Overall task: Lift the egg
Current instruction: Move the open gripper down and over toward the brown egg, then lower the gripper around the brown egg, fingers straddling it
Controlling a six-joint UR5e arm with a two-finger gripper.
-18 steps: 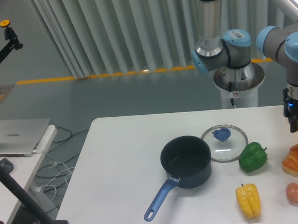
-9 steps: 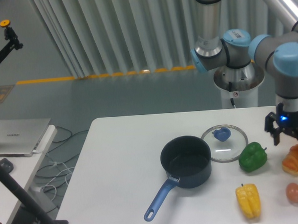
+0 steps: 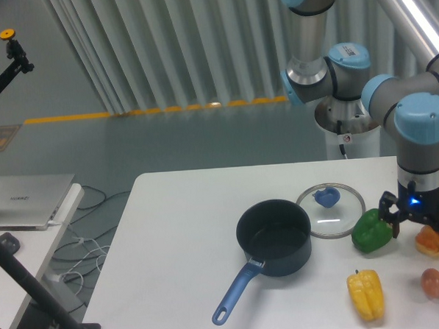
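Egg (image 3: 432,283) on table (image 3: 179,233), right front, beside yellow pepper (image 3: 365,295); gripper (image 3: 420,226) above, fingers apart, empty. Likely light, smooth, fragile: grip gently across its narrow middle

The egg (image 3: 432,282) looks smooth and faintly glossy; the pot (image 3: 273,237) is dark matt metal, its lid (image 3: 330,211) clear glass, the bench (image 3: 186,232) matt white

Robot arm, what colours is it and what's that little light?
The arm is made of shiny silver-grey tubes joined by round light-blue caps. One cap carries a small white label. The gripper is black and blocky, with a tiny blue light glowing above it.
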